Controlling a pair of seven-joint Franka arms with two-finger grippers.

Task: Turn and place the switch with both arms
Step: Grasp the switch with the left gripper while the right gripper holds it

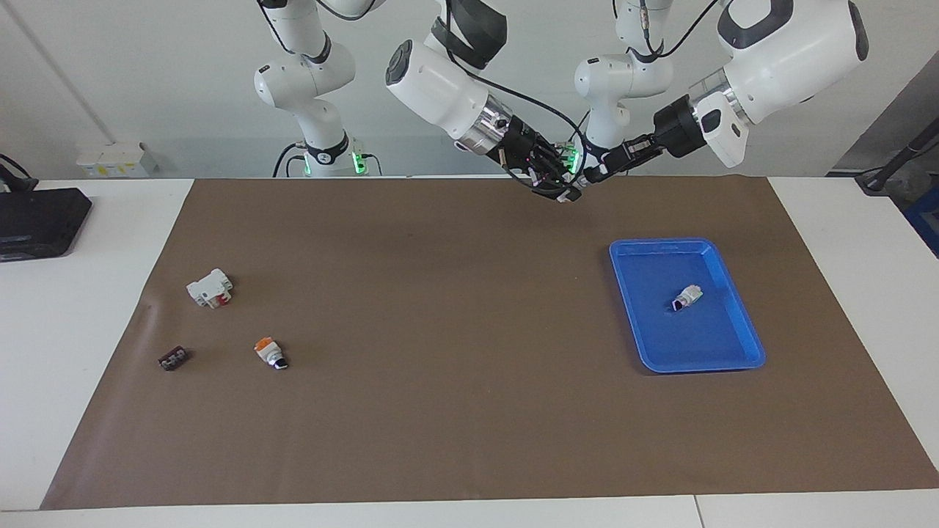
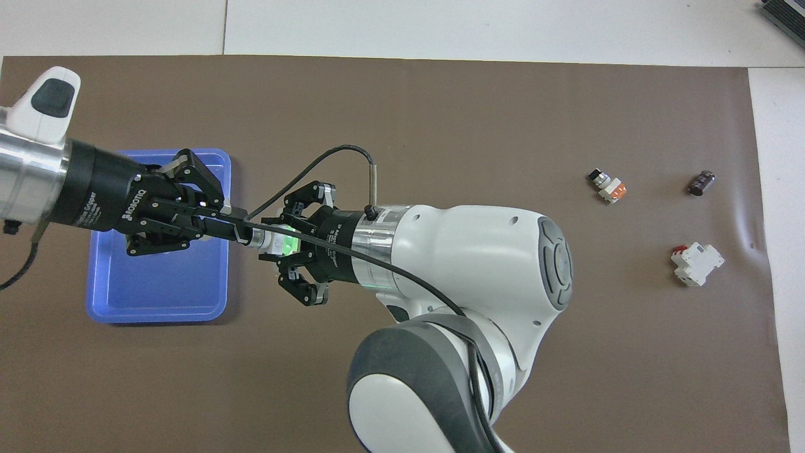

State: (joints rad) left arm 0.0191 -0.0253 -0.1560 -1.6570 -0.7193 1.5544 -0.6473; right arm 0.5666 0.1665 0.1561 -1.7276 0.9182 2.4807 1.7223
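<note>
Two grippers meet in the air over the brown mat, toward the left arm's end of the table. The right gripper comes from the middle and is closed on the switch, which it holds off the table. The switch's white body shows a green patch between the right fingers. The left gripper comes from the left arm's end and points at the right one. Its tip is at the free end of the switch. I cannot tell whether it is closed on the switch or only touches it.

About as far from the robots, at the left arm's end, a blue tray lies on the mat. One small whitish part lies in it, near its middle.

At the right arm's end of the mat, three things lie well apart from the tray. A white block with a red spot is the nearest to the robots. A small orange part with a dark end lies farther. A small dark piece lies beside it, closer to the mat's end.
</note>
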